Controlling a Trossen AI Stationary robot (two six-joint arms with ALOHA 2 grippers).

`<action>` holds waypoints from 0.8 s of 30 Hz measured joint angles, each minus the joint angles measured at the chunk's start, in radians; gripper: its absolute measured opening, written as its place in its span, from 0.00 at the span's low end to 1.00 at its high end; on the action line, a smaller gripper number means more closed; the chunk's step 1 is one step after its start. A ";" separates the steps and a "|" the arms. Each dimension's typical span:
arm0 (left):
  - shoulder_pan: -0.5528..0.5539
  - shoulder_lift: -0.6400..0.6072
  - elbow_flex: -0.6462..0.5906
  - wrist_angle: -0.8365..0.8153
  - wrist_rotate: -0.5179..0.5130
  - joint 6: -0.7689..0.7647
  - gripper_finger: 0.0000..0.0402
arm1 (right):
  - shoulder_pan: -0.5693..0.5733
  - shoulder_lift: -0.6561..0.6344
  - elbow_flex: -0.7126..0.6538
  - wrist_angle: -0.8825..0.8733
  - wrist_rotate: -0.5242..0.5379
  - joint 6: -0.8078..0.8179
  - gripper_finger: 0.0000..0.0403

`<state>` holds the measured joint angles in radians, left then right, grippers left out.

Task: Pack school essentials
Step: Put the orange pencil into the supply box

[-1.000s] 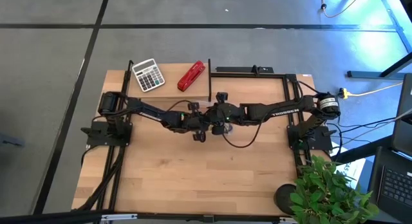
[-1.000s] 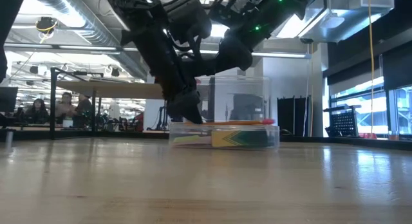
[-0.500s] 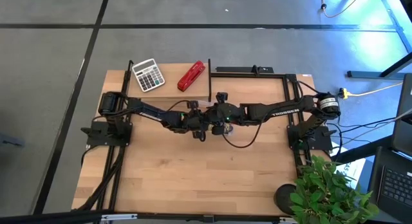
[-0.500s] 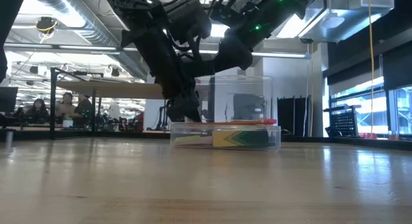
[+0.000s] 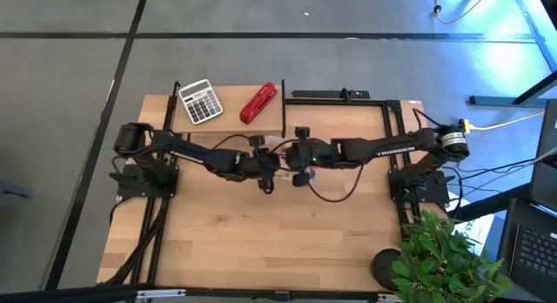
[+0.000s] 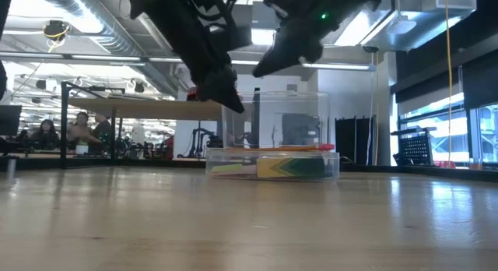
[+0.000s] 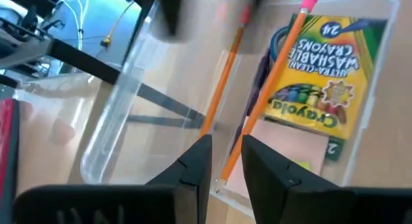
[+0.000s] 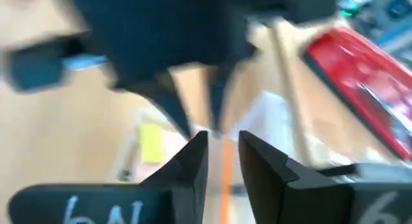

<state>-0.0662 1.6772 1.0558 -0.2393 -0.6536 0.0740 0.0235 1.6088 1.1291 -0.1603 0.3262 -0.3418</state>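
A clear plastic box [image 6: 272,163] rests flat on the table's middle, mostly hidden under the arms in the high view. In it lie the yellow-green crayon box [image 7: 322,76], an orange pencil [image 7: 270,95], a pink sticky-note pad [image 7: 290,179] and a small yellow block [image 8: 152,142]. A clear panel [image 6: 280,119] rises above the box. My left gripper [image 7: 225,141] hangs over the box's left end, open a little with nothing in it. My right gripper [image 8: 222,137] hovers higher, over the box, also open a little and empty.
The grey-white calculator [image 5: 200,101] and the red stapler [image 5: 258,103] lie on a raised wooden shelf [image 5: 226,120] at the far left. A potted plant [image 5: 444,259] stands at the near right corner. Bare wood [image 5: 261,242] lies on the near side.
My left gripper has risen from the box's left end, where it stood low by the table, to above the box's top, tipping a little. The box and its contents have stayed where they were.
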 joint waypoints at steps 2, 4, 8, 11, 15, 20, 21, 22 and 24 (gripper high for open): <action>-0.007 -0.014 0.000 -0.029 0.001 -0.020 0.19 | 0.006 -0.010 0.000 -0.031 -0.074 0.000 0.22; -0.014 -0.021 0.000 -0.036 0.005 -0.038 0.19 | 0.009 -0.010 0.001 -0.041 -0.155 0.000 0.22; -0.017 -0.025 0.000 -0.080 0.066 -0.073 0.19 | 0.009 0.017 0.001 -0.093 -0.239 0.006 0.22; -0.017 -0.014 0.000 -0.089 0.089 -0.097 0.19 | -0.001 0.040 -0.001 -0.132 -0.203 0.023 0.22; -0.017 -0.012 0.000 -0.089 0.098 -0.124 0.19 | -0.024 0.056 -0.002 -0.174 -0.113 0.023 0.22; -0.010 0.007 0.002 -0.084 0.098 -0.133 0.19 | -0.057 0.058 -0.001 -0.169 -0.031 0.022 0.22; -0.008 0.012 -0.001 -0.095 0.102 -0.133 0.19 | -0.064 0.058 -0.001 -0.172 -0.027 0.022 0.22; -0.006 0.022 -0.001 -0.087 0.103 -0.129 0.19 | -0.070 0.058 -0.001 -0.174 -0.025 0.022 0.22; -0.002 0.038 0.000 -0.083 0.106 -0.118 0.19 | -0.080 0.058 -0.001 -0.173 -0.023 0.022 0.22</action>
<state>-0.0687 1.7154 1.0559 -0.3223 -0.5471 -0.0441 -0.0560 1.6669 1.1278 -0.3328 0.3033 -0.3200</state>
